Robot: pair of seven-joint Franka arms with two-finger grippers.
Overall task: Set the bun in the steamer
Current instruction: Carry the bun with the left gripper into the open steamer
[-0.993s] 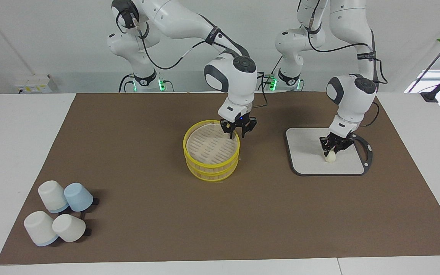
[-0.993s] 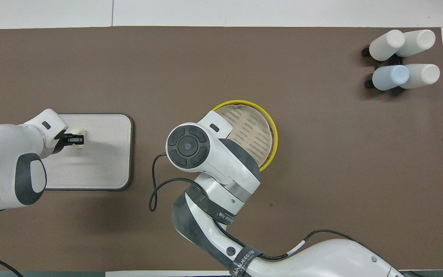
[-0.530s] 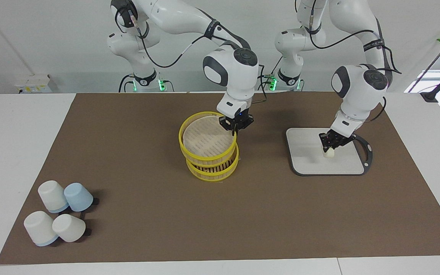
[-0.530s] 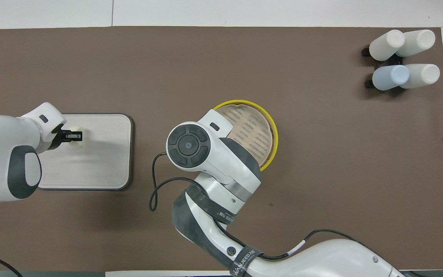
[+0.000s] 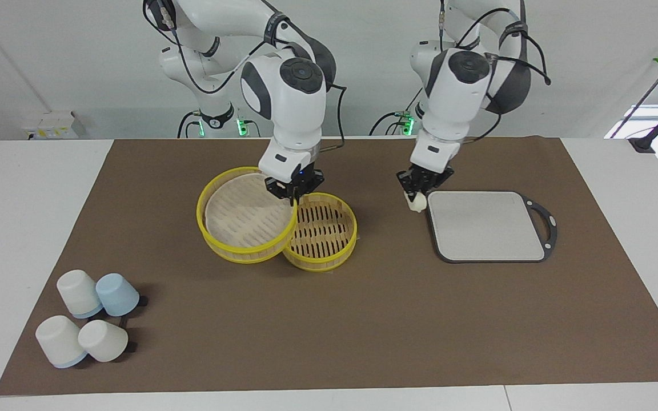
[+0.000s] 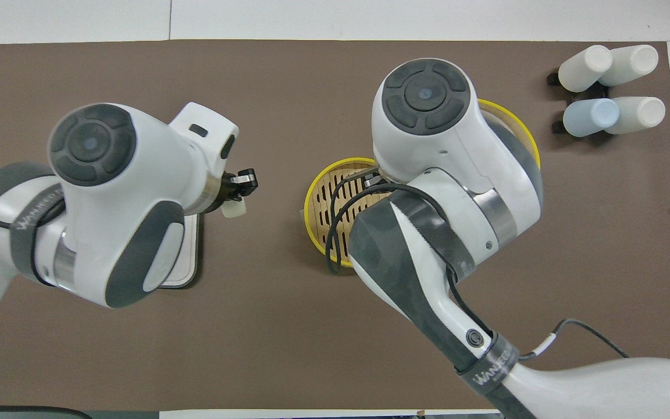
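Two arms are up over the brown mat (image 5: 363, 319) on the bench. Left tool (image 5: 418, 191) closed on the bun (image 5: 416, 203), held in the air over bare mat just beside the grey board (image 5: 486, 225), at the board's edge toward the steamer; bun hangs below the fingertips, clear of the board. Right tool (image 5: 293, 190) pinched shut on the rim of the lid (image 5: 243, 220), which is lifted and tilted, shifted toward the right arm's end so it overlaps only one edge of the steamer (image 5: 323, 231). Steamer base sits on the mat mid-bench, slatted floor uncovered, nothing in it. Bun and steamer well apart, open mat between them. Four cups (image 5: 86, 317), three white and one pale blue, lie clustered at the right arm's end, farther from the robots than the steamer
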